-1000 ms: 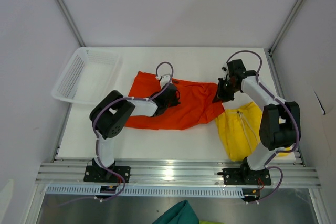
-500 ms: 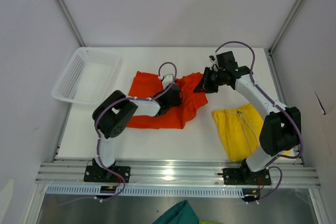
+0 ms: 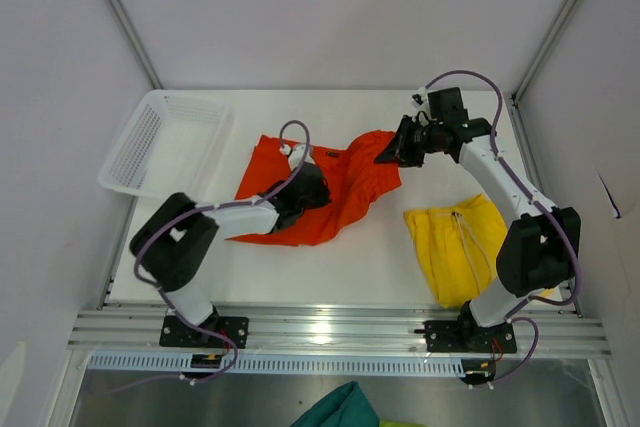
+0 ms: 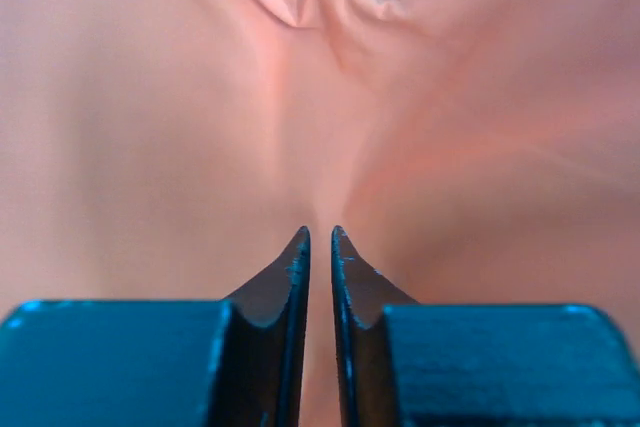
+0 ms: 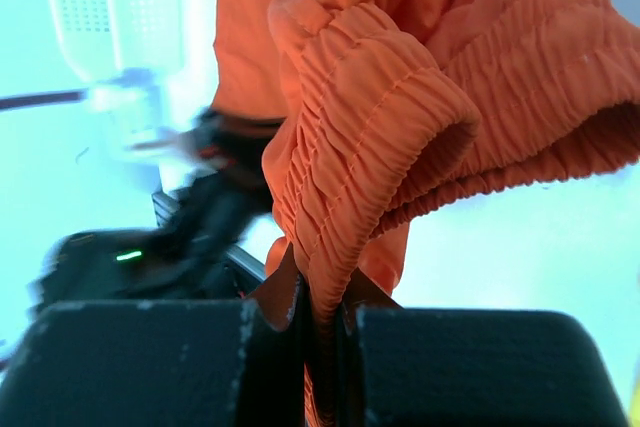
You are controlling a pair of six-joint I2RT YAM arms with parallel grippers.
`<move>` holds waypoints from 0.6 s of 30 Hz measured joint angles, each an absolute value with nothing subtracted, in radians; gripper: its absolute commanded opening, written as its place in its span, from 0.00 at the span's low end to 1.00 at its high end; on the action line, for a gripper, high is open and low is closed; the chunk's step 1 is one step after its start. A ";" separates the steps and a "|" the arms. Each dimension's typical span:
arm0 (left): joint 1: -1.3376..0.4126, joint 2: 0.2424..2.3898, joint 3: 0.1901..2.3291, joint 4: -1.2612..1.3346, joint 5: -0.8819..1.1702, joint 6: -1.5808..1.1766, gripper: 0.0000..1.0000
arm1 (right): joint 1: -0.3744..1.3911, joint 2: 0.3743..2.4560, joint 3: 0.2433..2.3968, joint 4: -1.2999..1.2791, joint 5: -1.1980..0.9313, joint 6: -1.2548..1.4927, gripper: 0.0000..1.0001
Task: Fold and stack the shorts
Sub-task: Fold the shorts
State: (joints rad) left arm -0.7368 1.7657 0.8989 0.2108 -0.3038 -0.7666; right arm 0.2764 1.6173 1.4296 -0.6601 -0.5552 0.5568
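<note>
A white table (image 3: 330,267) sits between white walls, with a white basket (image 3: 165,137) at its far left. The yellow shorts (image 3: 450,247) lie flat near the right. The orange shorts (image 3: 350,187) lie mid-table. The right gripper (image 3: 387,155), reaching in from the far right, pinches their elastic waistband and holds it raised. The left gripper (image 4: 320,237) points down onto the orange cloth, jaws a narrow slit apart.

A white table (image 3: 350,272) stands inside a booth of plain pale grey walls (image 3: 330,17), joined at the back corners by slanting aluminium posts (image 3: 120,17). A ribbed aluminium rail (image 3: 340,332) runs along the near edge, brightly lit from above. A white mesh basket (image 3: 165,142) sits at the back left, and teal-green cloth (image 3: 335,409) lies below the rail.
</note>
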 measured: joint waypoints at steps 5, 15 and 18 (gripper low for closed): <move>-0.659 1.509 0.827 0.146 -0.272 -0.745 0.26 | 0.230 1.595 1.407 -0.700 -0.567 0.498 0.00; -0.400 1.396 0.724 0.003 -0.197 -0.680 0.45 | 0.175 1.550 1.330 -0.794 -0.551 0.369 0.00; -0.329 1.411 0.720 -0.034 -0.176 -0.653 0.48 | 0.169 1.551 1.332 -0.832 -0.516 0.331 0.00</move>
